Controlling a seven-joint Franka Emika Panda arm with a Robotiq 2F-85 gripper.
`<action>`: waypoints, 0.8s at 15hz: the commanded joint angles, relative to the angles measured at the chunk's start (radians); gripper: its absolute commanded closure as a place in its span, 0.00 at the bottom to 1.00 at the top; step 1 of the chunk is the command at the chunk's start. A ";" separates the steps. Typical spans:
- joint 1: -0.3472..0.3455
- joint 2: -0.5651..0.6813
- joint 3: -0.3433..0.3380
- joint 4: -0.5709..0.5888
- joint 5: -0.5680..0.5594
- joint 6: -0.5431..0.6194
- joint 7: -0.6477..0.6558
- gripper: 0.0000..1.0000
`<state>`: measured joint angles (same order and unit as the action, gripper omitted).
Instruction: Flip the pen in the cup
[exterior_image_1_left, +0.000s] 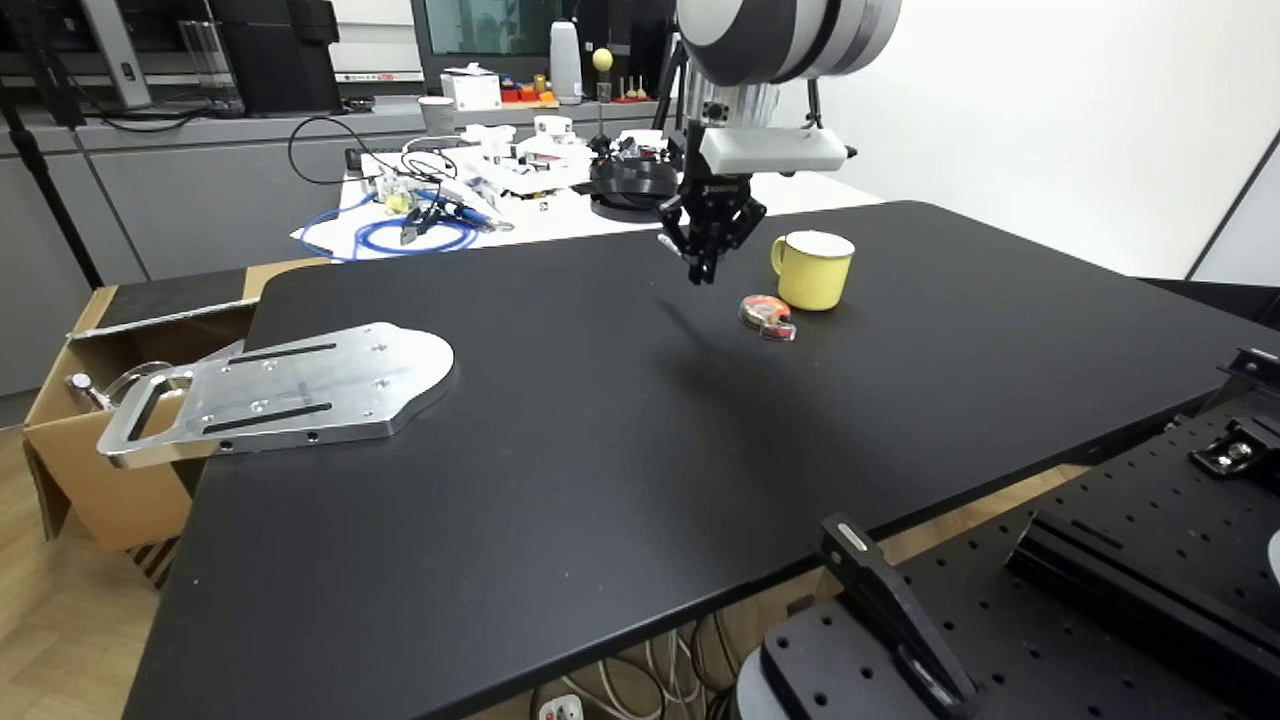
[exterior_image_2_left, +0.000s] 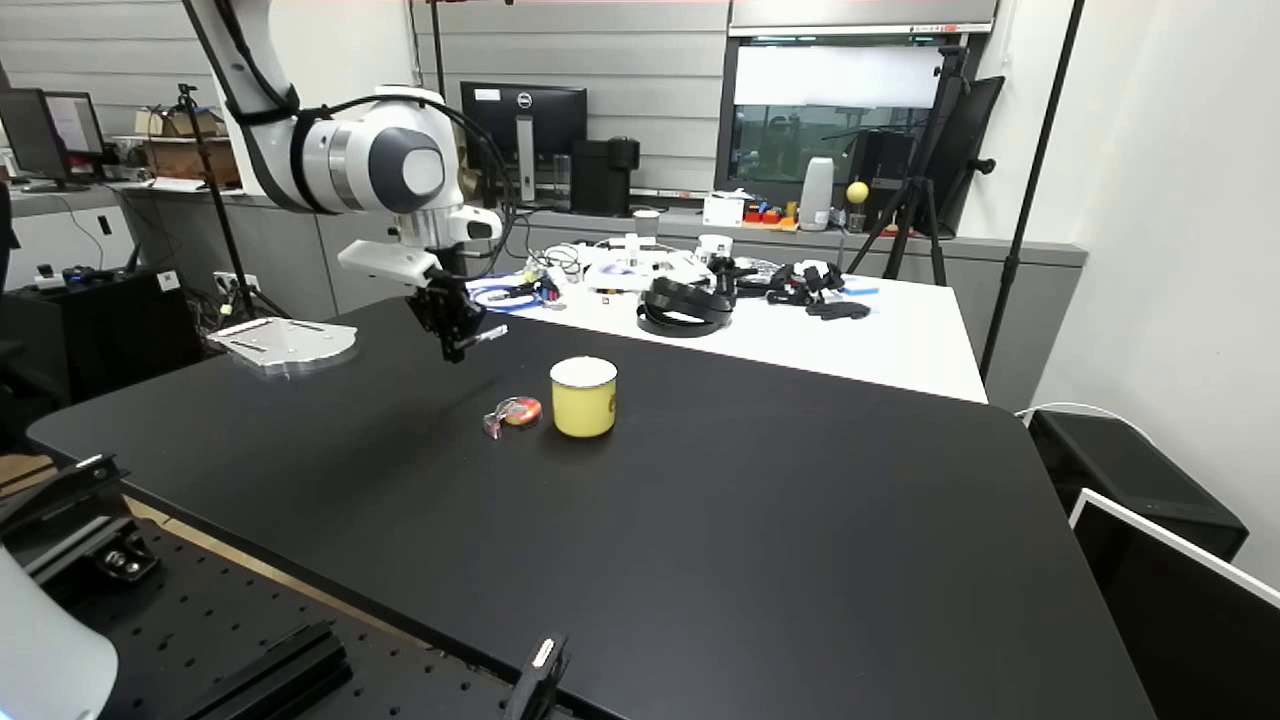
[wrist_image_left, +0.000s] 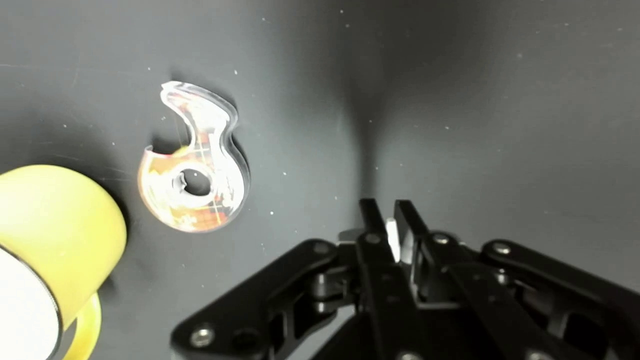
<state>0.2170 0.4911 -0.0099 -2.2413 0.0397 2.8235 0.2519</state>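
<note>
A robot's pincer pinches a pale pen above the table; a yellow cup stands toward the far edge.

In an exterior view the camera looks across the matte black counter from near the corner between the edge beside a perforated black metal mount and the edge overhung by a silver paddle-shaped metal plate. In an exterior view it looks from the mount edge's opposite end toward the far edge, by a white-topped table (both exterior views share it). The wrist view, nearest, faces down; all three share a round yellow mug.
</note>
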 joint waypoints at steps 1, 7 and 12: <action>0.011 0.042 -0.032 -0.012 -0.011 0.043 0.036 0.97; 0.029 0.075 -0.056 -0.003 -0.004 0.018 0.044 0.63; 0.032 -0.018 -0.069 -0.001 -0.023 -0.184 0.066 0.31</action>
<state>0.2357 0.5489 -0.0604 -2.2373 0.0403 2.7539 0.2716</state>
